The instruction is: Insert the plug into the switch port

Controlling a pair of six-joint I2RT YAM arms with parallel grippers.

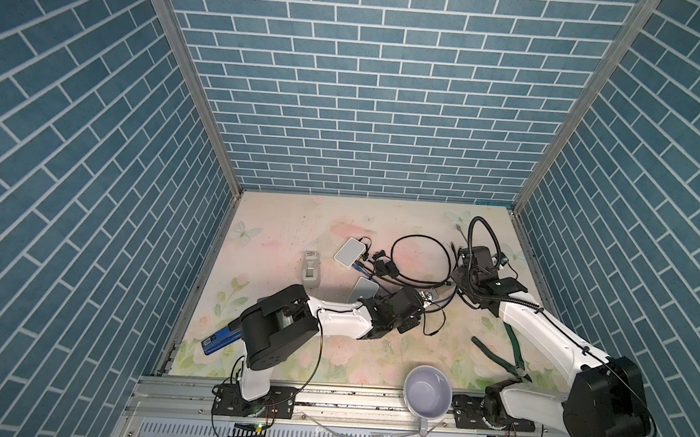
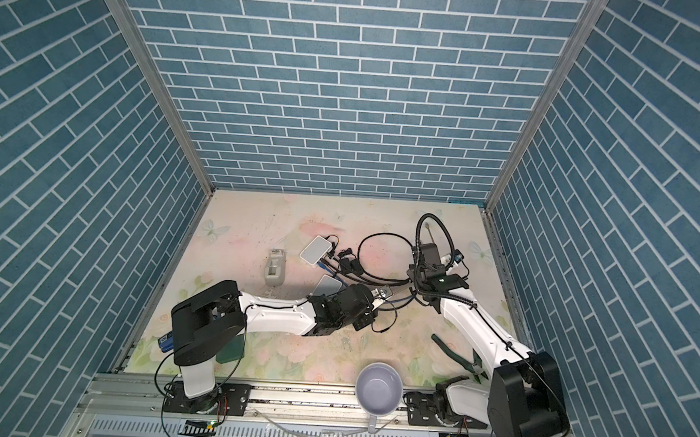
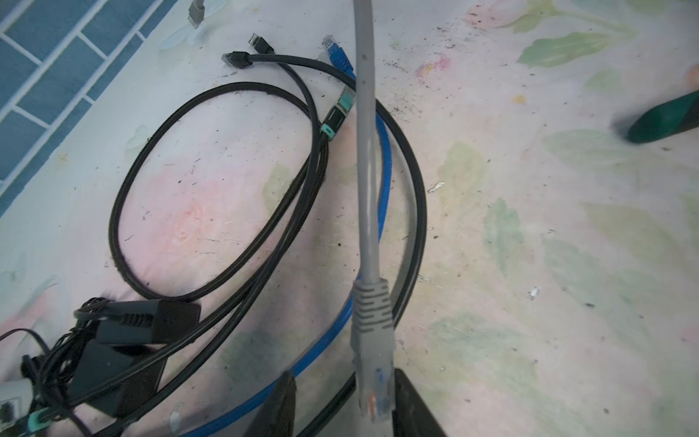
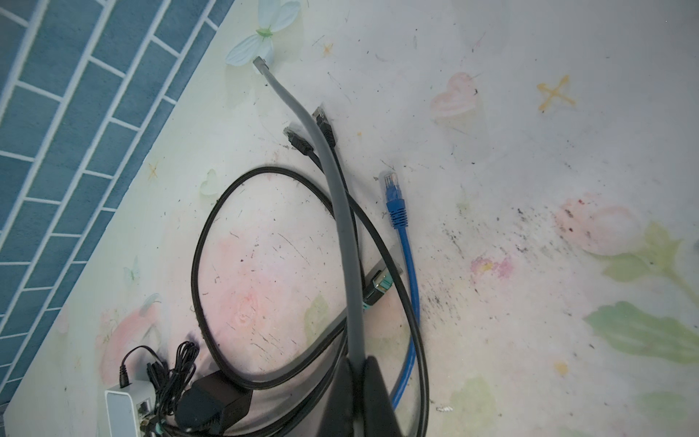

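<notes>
Your left end effector stands open astride the grey moulded network plug with the clear tip. One finger sits right against the plug's side and the other is apart from it, so nothing is clamped yet. Your right end effector is closed on the grey round cable, further along the same lead.

Expect the plug to be light and rigid. Its clear shell looks smooth and likely slippery, and I'd judge its thin latch to be brittle. The cable looks springy and will probably twist the plug if you hold it loosely. Take hold on the ribbed boot just behind the clear tip, leaving the tip free for the port.

Only the left wrist view shows the plug and the gap at the jaws; in both top views the plug is too small to make out. The right wrist view gives you the port face of the white rectangular switch, crowded with thin black leads. A top view places that switch well apart from the left end effector, back behind its wrist.
</notes>
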